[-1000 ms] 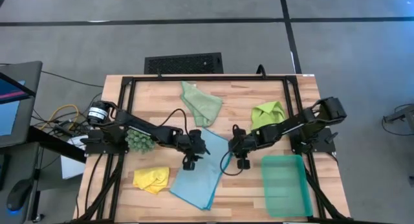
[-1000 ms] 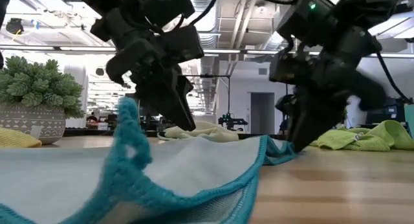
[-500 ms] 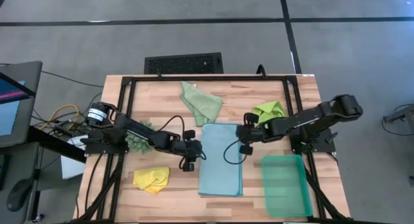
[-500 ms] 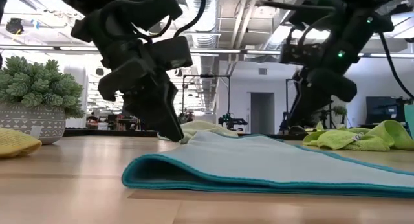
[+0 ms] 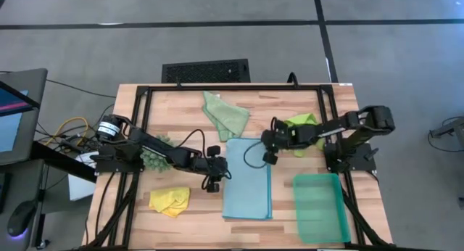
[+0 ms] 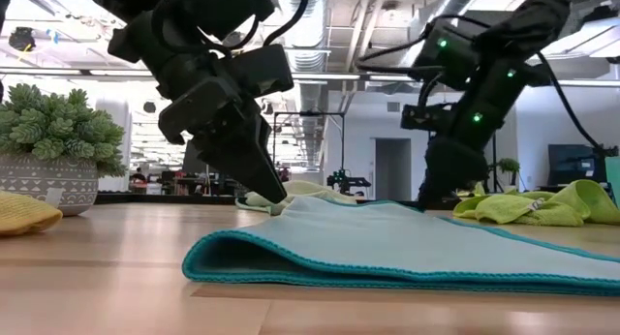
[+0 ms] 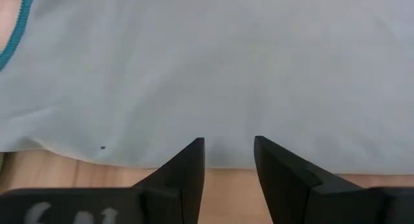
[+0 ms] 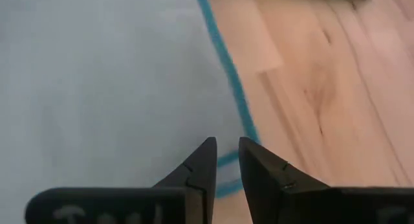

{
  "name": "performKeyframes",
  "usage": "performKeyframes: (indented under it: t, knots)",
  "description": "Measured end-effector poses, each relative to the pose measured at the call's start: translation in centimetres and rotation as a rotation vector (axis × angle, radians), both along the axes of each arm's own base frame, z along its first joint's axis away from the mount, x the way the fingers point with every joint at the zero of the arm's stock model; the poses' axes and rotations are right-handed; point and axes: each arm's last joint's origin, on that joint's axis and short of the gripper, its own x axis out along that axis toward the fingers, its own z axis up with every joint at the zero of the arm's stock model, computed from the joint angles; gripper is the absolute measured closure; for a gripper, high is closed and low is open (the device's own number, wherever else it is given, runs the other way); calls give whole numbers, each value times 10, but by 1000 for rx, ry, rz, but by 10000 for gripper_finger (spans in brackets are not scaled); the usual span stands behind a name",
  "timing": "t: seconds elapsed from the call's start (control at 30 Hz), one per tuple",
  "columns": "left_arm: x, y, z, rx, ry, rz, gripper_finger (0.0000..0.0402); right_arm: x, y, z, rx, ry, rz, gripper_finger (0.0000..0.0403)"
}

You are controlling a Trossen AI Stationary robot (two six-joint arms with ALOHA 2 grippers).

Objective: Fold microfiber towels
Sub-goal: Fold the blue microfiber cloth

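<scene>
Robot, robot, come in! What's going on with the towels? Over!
Left gripper open, at light blue microfiber towel's left edge. Right gripper nearly closed, empty, at its far right corner. Towel folded flat. Nothing in the way.

The left arm (image 5: pixel 163 151) is covering part of the dark-green spiky plant (image 5: pixel 152 158) — the pot below is not showing from above.
</scene>
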Motion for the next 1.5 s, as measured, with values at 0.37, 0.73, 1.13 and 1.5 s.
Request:
performKeyframes:
  t: [0.37, 0.73, 1.13, 1.5]
  knots:
    - [1, 5, 0, 95, 8, -89, 274, -13, -56, -11, 261, -76, 98, 312]
    - [3, 20, 0, 100, 14, -51, 274, -12, -61, -17, 276, -124, 184, 323]
    - [3, 18, -1, 16, 17, -55, 274, -18, -45, 8, 181, -122, 149, 383]
    - [7, 6, 4, -73, -41, -166, 274, -36, -21, 36, 155, -106, 103, 390]
